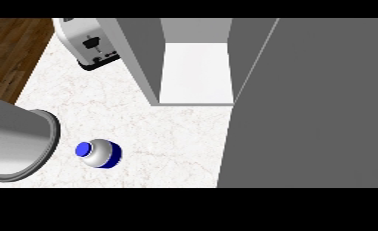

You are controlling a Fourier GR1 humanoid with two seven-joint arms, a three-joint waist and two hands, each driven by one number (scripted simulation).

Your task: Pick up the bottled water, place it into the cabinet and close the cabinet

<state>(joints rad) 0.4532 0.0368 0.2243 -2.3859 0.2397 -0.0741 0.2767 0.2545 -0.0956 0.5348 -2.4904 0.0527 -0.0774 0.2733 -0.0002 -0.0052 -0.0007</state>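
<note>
As seen from the head, looking steeply down:

Hands: neither in view; released, clenched or grasping cannot be told.
Grey cylinder: at the left edge, large, with a rimmed round end facing the bottle; forearm or vessel, cannot be told.
Bottle: on the counter, just right of the cylinder's rim and apart from it; touched by nothing; outside the cabinet, well apart from its opening, down and to the left of it.
Bottle look: pale rounded body with a blue band low on the right side, seen almost end-on from above.
Cap: blue, round, at the body's upper left.
Counter: pale marbled top, bare between bottle and cabinet.
Cabinet: standing on the counter at top centre, open; grey left wall, front edge toward the viewer.
Shelf: white floor inside the cabinet, nothing seen on it.
Door: broad grey panel, swung open, filling the right side from top to bottom and hiding the counter there.
Toaster: white with a dark base and a black lever, at top left, just beside the cabinet's left wall.
Floor: dark wood, beyond the counter's left edge at upper left.
</note>
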